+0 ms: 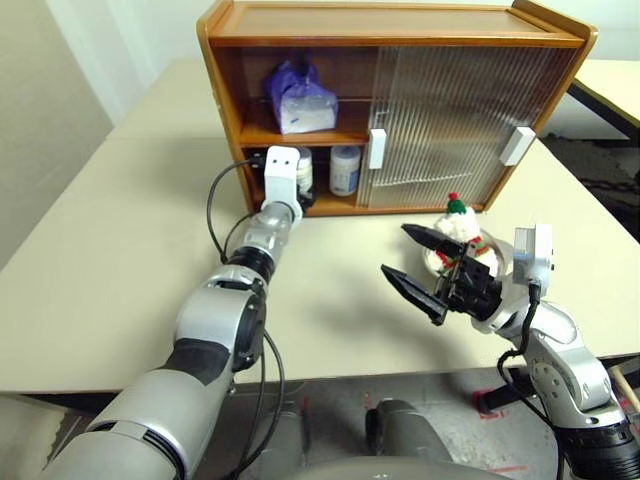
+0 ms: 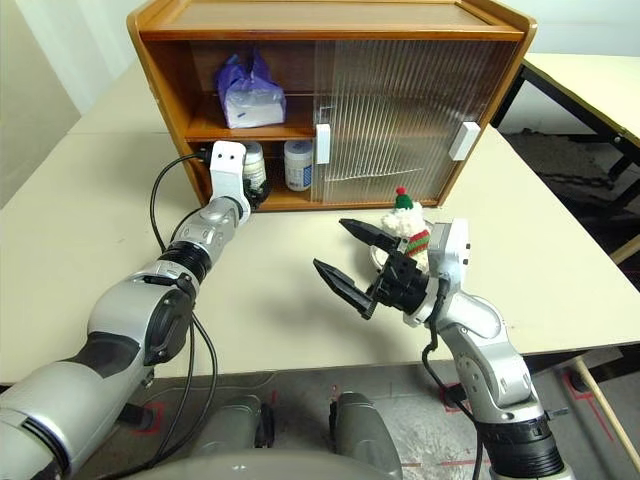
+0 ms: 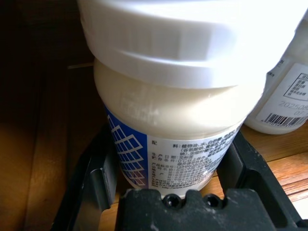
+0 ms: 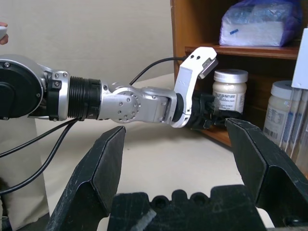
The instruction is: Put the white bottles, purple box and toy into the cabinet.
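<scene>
cabinet (image 1: 255,60) top shelf: purple box (image 1: 300,100); lower shelf: two white bottles (image 1: 345,170) | left gripper (image 3: 168,168) grasping one; right gripper (image 1: 420,270) released

We see a pale beige table (image 1: 120,260), a second table (image 1: 610,85) to the right, and grey speckled floor (image 1: 590,170) between.

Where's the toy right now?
The toy stands on the table in front of the cabinet's closed sliding door, just behind the open right gripper.
</scene>
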Robot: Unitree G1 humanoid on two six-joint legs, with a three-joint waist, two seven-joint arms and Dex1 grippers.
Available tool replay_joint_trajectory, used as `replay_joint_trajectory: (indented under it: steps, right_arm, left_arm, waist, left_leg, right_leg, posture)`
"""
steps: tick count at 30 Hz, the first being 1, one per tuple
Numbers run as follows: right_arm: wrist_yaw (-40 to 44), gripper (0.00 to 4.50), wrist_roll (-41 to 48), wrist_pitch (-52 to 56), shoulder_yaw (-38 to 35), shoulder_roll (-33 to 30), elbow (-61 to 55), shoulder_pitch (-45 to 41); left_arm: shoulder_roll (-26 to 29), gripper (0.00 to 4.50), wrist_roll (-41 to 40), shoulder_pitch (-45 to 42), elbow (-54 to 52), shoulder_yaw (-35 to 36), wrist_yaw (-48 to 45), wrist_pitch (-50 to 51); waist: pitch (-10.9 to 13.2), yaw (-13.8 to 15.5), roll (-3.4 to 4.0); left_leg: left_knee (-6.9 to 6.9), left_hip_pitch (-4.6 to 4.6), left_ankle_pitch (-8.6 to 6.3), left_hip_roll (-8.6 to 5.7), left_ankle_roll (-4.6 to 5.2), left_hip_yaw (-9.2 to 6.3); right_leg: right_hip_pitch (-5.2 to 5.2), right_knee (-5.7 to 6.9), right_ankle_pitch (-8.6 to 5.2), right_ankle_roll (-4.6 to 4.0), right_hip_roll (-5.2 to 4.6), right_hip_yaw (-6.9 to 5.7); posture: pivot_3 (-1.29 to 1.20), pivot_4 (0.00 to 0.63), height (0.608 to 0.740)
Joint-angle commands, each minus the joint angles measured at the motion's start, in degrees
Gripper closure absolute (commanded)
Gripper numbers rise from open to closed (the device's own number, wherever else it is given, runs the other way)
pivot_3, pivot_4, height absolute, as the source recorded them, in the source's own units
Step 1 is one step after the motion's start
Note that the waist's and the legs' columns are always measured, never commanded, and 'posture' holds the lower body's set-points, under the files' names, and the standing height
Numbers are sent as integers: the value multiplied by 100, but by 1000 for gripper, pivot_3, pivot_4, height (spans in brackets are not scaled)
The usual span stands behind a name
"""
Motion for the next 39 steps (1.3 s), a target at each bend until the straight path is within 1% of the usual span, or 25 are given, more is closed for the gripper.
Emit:
replay_joint_trajectory:
  steps: [1,5,7,9,23,30,34,39]
  right_arm:
    - [-30,0,-40,-55,-92,-50,-56,64]
    - [-39,0,-34,-34,-83,-73,-92,94]
    - [-40,0,-30,-33,-79,-77,-102,101]
    - [-42,0,-25,-32,-80,-80,-109,105]
    - [-26,0,-14,-22,-33,-53,-74,79]
    - [10,0,-28,-66,-3,-3,14,68]
    - [41,0,-42,-84,13,31,68,39]
    - [76,0,-40,-99,18,57,127,11]
  left_arm:
    - [-25,1367,4,-197,105,93,85,-52]
    - [-38,1367,58,-248,152,103,170,-42]
    - [-45,578,68,-260,169,103,183,-43]
    - [-51,14,64,-261,182,114,175,-41]
    - [-127,14,81,-13,61,137,-3,-106]
    - [-230,14,106,405,-385,7,-279,-121]
    - [-231,14,112,781,-1047,-146,-496,0]
    - [-72,14,132,1498,-2322,-370,-730,426]
  waist:
    - [0,-5,0]
    - [0,-1,0]
    - [0,0,0]
    - [0,1,0]
    - [-1,5,0]
    - [-1,9,1]
    - [-1,15,1]
    - [-2,12,3]
  left_leg:
    - [0,-1,0,0,0,0]
    - [0,-1,0,0,0,1]
    - [0,-1,0,0,0,1]
    - [0,-1,0,0,-1,1]
    - [0,1,0,-1,0,2]
    - [0,2,0,0,-1,2]
    - [0,3,0,0,-1,2]
    - [0,4,0,1,-1,2]
  right_leg:
    - [-2,0,0,0,0,0]
    - [-3,1,1,0,0,0]
    - [-3,1,1,0,0,0]
    - [-2,1,1,0,0,0]
    - [-1,3,2,-1,0,1]
    - [-1,6,6,-5,0,2]
    - [-1,7,6,-5,-1,2]
    - [0,8,11,-13,-2,4]
  posture:
    - [-32,0,740]
    - [-29,0,740]
    - [-28,0,740]
    - [-27,0,740]
    - [-13,0,740]
    - [0,0,740]
    - [12,0,740]
    - [22,0,740]
